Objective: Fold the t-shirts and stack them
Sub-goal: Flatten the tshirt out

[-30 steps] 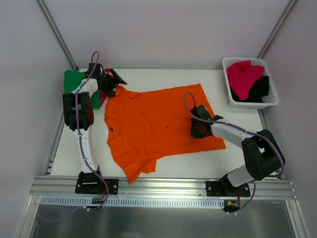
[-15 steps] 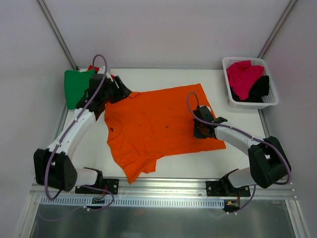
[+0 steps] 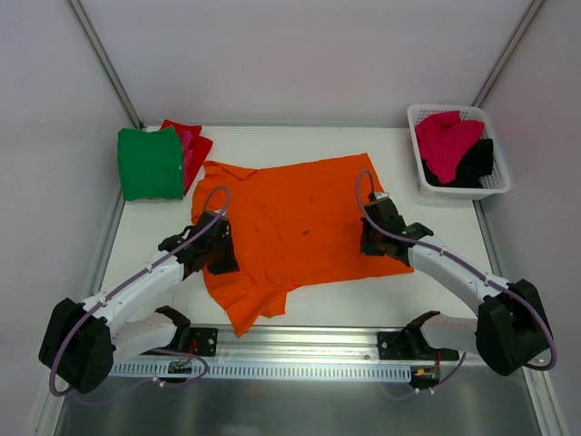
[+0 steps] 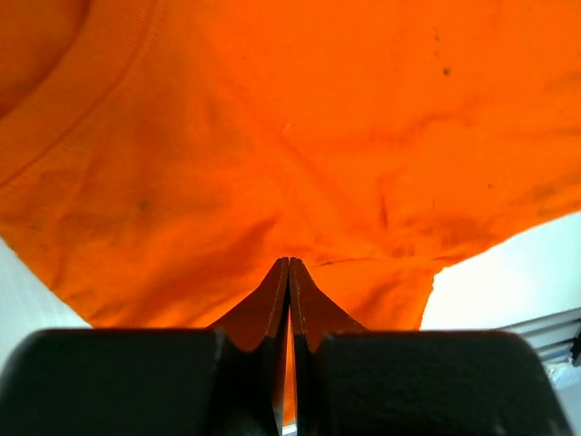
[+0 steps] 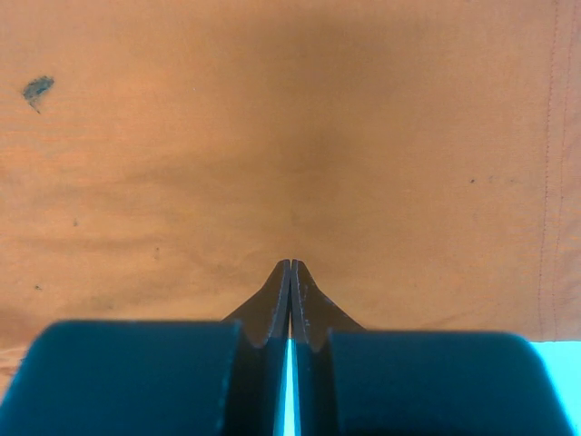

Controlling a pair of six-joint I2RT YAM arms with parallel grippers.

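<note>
I count two arms, one on each flank of the cloth; the left gripper (image 3: pixel 211 247) hovers above the near-left part of the orange t-shirt (image 3: pixel 290 213), its jaws clenched tight, creases running toward the tips in the wrist view, though I cannot tell whether any cloth is caught between them; the right gripper (image 3: pixel 375 234) is likewise pressed closed, tips above the shirt's right side near its hem, a sliver of pale table showing between the fingers; the one orange t-shirt lies spread mid-table (image 3: pixel 399 150), rumpled, one corner trailing toward the near edge; both arms cover parts of it; at the far left a folded green t-shirt (image 3: pixel 150 165) lies on a red t-shirt (image 3: pixel 197 145) that is mostly hidden, with a thin pink strip between them that I cannot identify; at the far right one white basket (image 3: pixel 458 192) holds a pink t-shirt (image 3: pixel 447 138) over a black t-shirt (image 3: pixel 478 163), both bunched and partly hidden.
</note>
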